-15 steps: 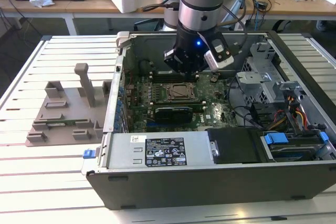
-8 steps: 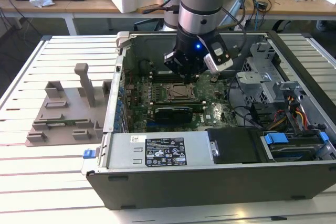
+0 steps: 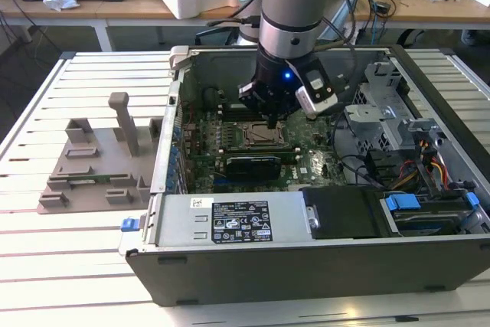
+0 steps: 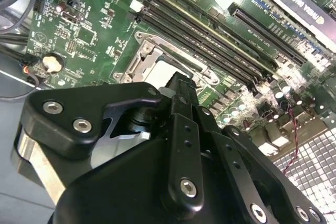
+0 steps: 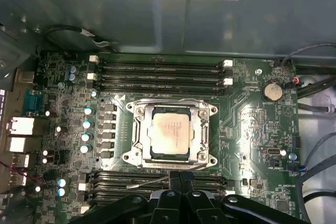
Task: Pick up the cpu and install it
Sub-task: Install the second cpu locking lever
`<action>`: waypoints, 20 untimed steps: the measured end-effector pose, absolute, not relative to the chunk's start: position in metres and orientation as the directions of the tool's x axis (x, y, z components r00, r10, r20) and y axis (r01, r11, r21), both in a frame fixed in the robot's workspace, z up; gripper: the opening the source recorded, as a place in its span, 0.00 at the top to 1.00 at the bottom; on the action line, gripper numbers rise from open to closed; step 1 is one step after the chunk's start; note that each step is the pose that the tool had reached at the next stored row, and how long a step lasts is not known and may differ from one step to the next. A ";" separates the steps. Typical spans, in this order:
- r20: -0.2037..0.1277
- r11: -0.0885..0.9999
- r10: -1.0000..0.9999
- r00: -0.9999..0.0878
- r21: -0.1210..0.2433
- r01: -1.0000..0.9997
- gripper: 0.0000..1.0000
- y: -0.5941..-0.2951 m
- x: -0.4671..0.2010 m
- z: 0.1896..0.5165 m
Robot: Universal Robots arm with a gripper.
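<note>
The cpu point(image 5: 170, 131) lies flat in the motherboard's socket point(image 5: 137, 113), silver top up, its edges square with the socket frame. The arm reaches straight down into the open computer case point(image 3: 306, 266), and the pincer point(image 5: 180, 178) hovers just above the socket edge, fingers pressed together, holding nothing.

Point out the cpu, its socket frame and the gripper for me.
cpu point(image 5: 169, 134): first wrist view, middle of its pale metal top.
socket frame point(image 5: 135, 138): first wrist view, on a side bar beside the cpu.
gripper point(image 3: 272, 122): exterior view, fingertips above the socket.
</note>
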State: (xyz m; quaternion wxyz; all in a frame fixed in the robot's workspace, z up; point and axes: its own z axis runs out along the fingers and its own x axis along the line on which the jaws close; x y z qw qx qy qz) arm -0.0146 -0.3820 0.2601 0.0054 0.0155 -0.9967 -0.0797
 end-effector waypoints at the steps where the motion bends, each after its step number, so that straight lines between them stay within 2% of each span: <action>1: 0.008 0.987 -0.032 -0.999 0.159 -0.030 0.89 -0.382 -0.015 0.258; 20: 0.008 0.984 -0.077 -0.997 0.165 -0.075 0.89 -0.389 -0.049 0.211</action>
